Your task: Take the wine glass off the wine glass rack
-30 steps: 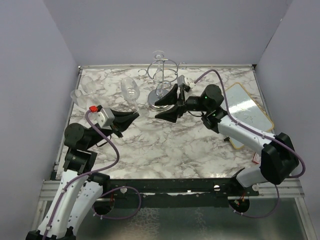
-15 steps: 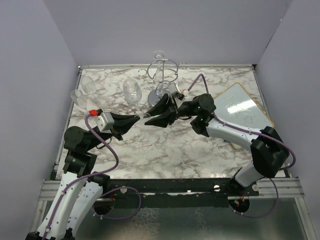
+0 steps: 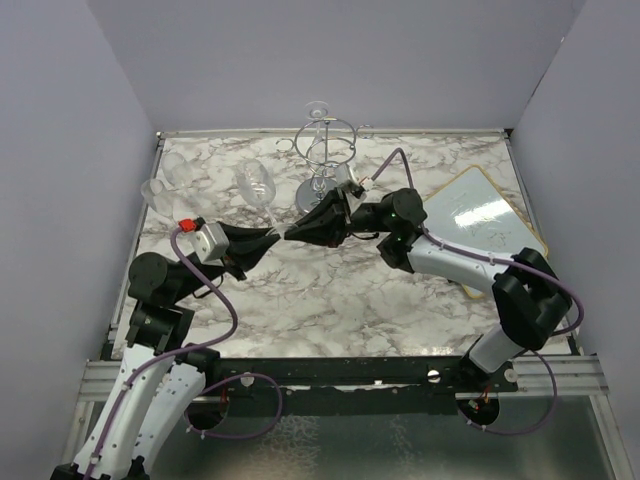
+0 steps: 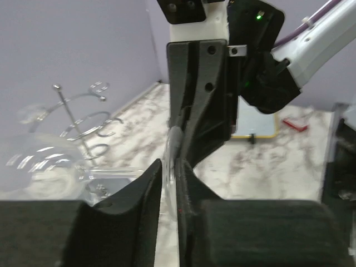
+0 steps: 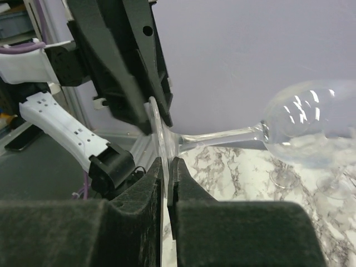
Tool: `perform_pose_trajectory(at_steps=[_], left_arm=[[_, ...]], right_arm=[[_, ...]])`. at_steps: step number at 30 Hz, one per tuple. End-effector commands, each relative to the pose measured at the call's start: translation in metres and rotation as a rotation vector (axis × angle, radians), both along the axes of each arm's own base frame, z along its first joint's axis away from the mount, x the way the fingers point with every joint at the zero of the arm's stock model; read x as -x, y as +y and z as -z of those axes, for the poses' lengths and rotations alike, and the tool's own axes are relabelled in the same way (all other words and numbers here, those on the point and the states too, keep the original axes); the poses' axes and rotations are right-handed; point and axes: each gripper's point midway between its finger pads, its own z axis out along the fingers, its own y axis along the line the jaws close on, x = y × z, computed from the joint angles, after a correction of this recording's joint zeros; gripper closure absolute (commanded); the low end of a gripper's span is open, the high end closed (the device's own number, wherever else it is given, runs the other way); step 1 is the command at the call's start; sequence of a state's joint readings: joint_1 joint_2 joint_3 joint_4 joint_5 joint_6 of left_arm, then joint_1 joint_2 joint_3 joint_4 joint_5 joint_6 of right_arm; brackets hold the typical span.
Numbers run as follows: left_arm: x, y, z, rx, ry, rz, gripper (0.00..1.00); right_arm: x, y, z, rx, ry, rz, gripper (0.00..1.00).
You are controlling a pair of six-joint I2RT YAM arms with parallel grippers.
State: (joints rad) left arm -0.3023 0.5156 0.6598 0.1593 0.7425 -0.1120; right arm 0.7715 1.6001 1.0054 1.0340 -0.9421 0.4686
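- The wine glass (image 3: 257, 183) is hovering clear of the wine glass rack (image 3: 323, 150), to its near left, tilted sideways.
- The left gripper (image 3: 272, 234) is letting go of the glass's foot, fingers nearly together.
- The right gripper (image 3: 293, 231) is clamping the same foot from the opposite side.

Top view: glass (image 3: 257, 183) foot hidden where left gripper (image 3: 272, 234) and right gripper (image 3: 291, 231) meet; rack (image 3: 325, 150) base partly behind right gripper. Left wrist: bowl blurred, cut off left. Right wrist: bowl cut off right.
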Motion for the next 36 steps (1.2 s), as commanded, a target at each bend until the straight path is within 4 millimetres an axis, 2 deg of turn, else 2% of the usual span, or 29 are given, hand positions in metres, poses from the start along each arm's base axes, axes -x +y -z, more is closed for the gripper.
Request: perform_pose_trajectory(at_steps=[1, 3, 5, 9, 11, 13, 17, 21, 27, 32, 36], left_arm=[[0.011, 0.002, -0.016, 0.012, -0.017, 0.006, 0.61], [0.010, 0.003, -0.021, 0.021, 0.015, -0.006, 0.40], [0.010, 0.005, -0.031, 0.040, 0.039, -0.019, 0.30], [-0.004, 0.016, -0.058, 0.167, 0.149, -0.122, 0.18], [-0.010, 0.022, -0.074, 0.245, 0.224, -0.163, 0.16], [-0.019, 0.024, -0.078, 0.309, 0.323, -0.201, 0.16], [-0.045, 0.035, -0.063, 0.374, 0.585, -0.349, 0.16], [-0.055, 0.039, -0.051, 0.342, 0.726, -0.435, 0.04], [-0.049, 0.033, -0.052, 0.304, 0.766, -0.402, 0.02], [-0.043, 0.027, -0.031, 0.177, 0.835, -0.379, 0.03], [-0.037, 0.021, -0.014, 0.091, 0.868, -0.332, 0.08]], right_arm=[[-0.006, -0.004, -0.010, -0.029, -0.105, 0.088, 0.99], [-0.006, -0.007, -0.006, -0.025, -0.178, 0.115, 0.99], [-0.004, -0.011, -0.001, -0.013, -0.275, 0.124, 0.99], [0.000, -0.021, 0.023, 0.030, -0.488, 0.150, 0.99], [0.009, -0.029, 0.041, 0.051, -0.661, 0.126, 0.99], [0.016, -0.038, 0.054, 0.055, -0.834, 0.114, 0.99], [0.027, -0.057, 0.071, 0.005, -1.153, 0.155, 0.99], [0.017, -0.070, 0.092, 0.039, -1.415, 0.255, 0.99], [-0.006, -0.081, 0.103, 0.126, -1.658, 0.400, 0.99], [-0.018, -0.081, 0.109, 0.207, -1.745, 0.421, 0.99], [-0.023, -0.079, 0.109, 0.241, -1.818, 0.441, 0.99]])
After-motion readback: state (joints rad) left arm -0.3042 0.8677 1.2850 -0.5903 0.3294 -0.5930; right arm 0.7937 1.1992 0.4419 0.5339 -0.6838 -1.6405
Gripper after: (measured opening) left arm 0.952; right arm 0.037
